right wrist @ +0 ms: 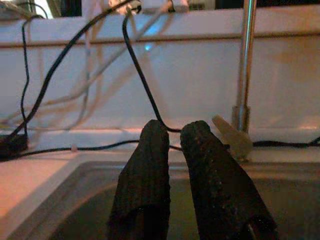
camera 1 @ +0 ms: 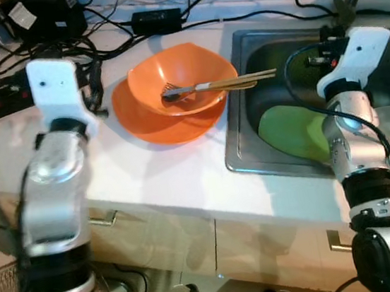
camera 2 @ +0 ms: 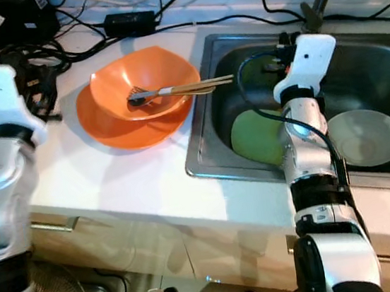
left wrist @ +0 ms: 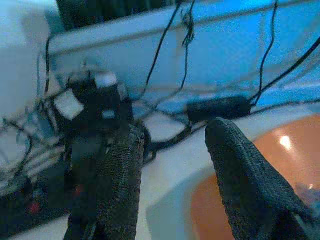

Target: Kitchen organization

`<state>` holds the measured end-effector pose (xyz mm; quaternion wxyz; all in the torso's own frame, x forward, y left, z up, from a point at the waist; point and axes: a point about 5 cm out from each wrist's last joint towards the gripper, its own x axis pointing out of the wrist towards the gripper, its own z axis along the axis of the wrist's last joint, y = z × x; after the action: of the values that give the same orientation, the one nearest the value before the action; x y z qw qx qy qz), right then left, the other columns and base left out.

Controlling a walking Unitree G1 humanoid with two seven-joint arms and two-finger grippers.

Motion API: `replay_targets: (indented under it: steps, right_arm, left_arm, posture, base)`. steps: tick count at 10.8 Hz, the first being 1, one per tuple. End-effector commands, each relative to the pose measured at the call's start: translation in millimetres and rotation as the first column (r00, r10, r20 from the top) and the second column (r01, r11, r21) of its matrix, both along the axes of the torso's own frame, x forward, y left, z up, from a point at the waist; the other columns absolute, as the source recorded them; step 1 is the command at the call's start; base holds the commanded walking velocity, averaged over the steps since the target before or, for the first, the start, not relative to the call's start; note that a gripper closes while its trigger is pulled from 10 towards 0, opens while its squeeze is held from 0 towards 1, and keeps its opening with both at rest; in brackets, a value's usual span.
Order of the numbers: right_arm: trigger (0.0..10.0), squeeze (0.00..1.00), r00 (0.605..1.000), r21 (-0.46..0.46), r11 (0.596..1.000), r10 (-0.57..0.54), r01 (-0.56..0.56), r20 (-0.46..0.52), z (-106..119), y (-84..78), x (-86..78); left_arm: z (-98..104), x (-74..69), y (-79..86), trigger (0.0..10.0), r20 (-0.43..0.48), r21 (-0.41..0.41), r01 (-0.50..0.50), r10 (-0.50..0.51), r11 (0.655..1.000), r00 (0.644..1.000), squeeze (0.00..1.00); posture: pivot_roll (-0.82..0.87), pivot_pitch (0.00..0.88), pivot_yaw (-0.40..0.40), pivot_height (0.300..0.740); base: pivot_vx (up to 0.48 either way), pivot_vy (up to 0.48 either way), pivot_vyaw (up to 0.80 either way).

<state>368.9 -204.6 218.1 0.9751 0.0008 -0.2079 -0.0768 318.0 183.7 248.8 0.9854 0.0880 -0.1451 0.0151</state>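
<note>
White bench (camera 1: 164, 182) carries an orange bowl (camera 1: 179, 73) nested on an orange plate (camera 1: 157, 126); chopsticks (camera 1: 233, 82) and a fork (camera 1: 174, 91) lie across the bowl, the chopstick tips overhanging the rim toward the sink (camera 1: 241, 147). In the sink: a green plate (camera 2: 254, 135) leaning near the front wall, and a pale round dish (camera 2: 366, 135) further to the robot's right. Tap (right wrist: 244, 65) stands at the back of the sink. Cables and a black power brick (camera 1: 156, 19) crowd the rear of the bench. Left gripper (left wrist: 172, 165) is held above the bench just beside the bowl's rim, fingers spread apart, nothing between them. Right gripper (right wrist: 172, 165) is over the sink facing the back wall, fingers nearly together with only a thin gap, holding nothing. Nothing is grasped yet; my judgement is that the stack is the next item to be handled. Risks: the loose chopsticks and fork could roll off and drop into the sink if the bowl is tilted or bumped; lifting the bowl alone may drag the plate under it; the left arm is near the cable tangle and could snag a lead; the right gripper could strike the tap or a cable hanging there.
</note>
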Motion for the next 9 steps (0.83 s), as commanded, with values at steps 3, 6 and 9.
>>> replay_targets:
  steps: [3,6,9]
  right_arm:
    - [10.0,0.0,1.0,0.003,1.0,0.029,-0.029,0.012,1,7.5,-3.0]
    - [10.0,0.0,0.998,0.022,0.998,0.061,-0.061,0.002,-4,16.4,-4.0]
    - [10.0,0.0,0.997,0.026,0.997,0.07,-0.07,-0.013,-7,18.0,-3.6]
  left_arm:
    - [2,14.8,-25.3,10.0,0.102,0.019,0.042,-0.043,0.999,0.994,0.0]
    - [-1,16.1,-32.2,10.0,0.116,0.039,0.066,-0.07,0.997,0.991,0.0]
    - [1,18.0,-35.8,10.0,0.154,0.048,0.078,-0.085,0.996,0.984,0.0]
  posture:
    - [0.13,0.068,0.026,0.74]
    - [0.13,0.056,0.028,0.74]
    - [0.13,0.055,0.029,0.74]
  base:
    - [0.0,-0.11,0.0]
    - [0.0,-0.48,0.0]
    - [0.0,-0.32,0.0]
